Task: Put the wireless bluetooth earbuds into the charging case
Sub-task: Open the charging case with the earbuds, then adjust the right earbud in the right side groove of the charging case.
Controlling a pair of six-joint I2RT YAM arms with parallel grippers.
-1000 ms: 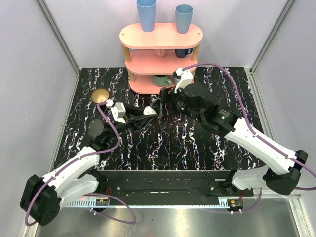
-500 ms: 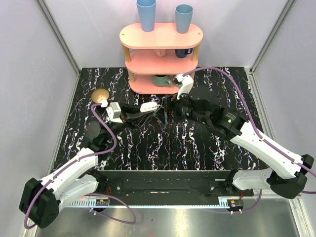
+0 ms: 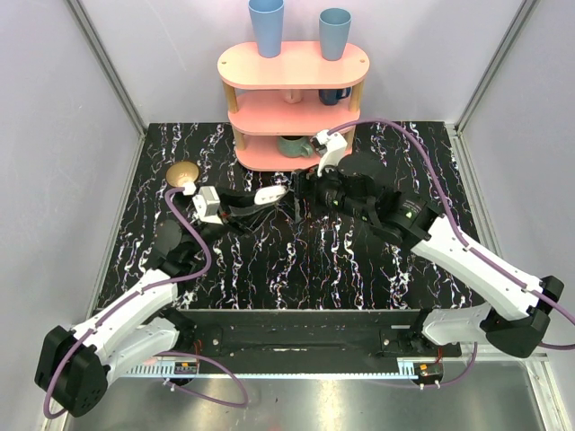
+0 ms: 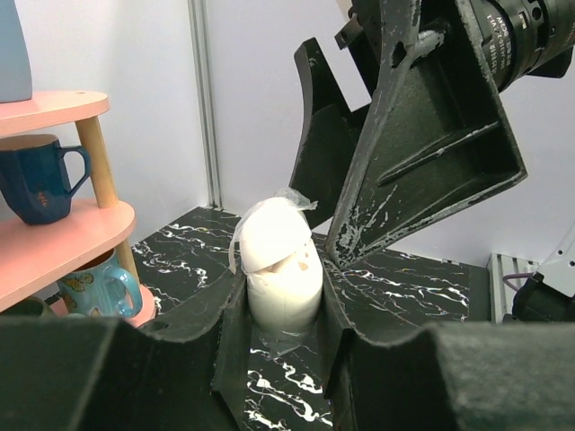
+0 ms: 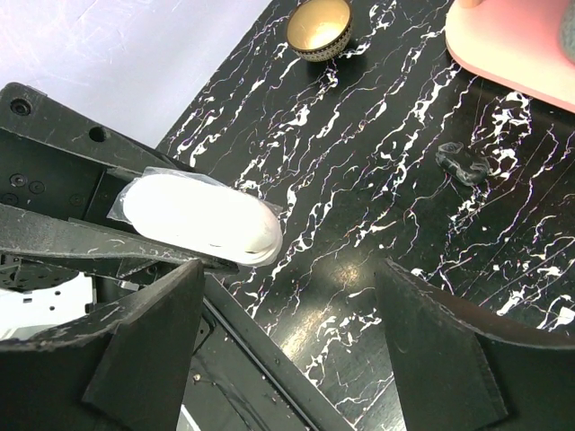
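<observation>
Left jaws pinch the white charging case [image 4: 278,269] above the bench's [image 3: 314,269] far middle; spread right jaws beside it should likely take the lid gently, squarely.

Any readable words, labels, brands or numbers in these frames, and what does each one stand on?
No text can be read in any view.
On the small coloured labels at the near edge of the top view: print too small to read.
On the glazed teal mug standing on the pink shelf: a printed motif, no legible letters.
On the small white oval plastic charging case: no marking visible.
</observation>
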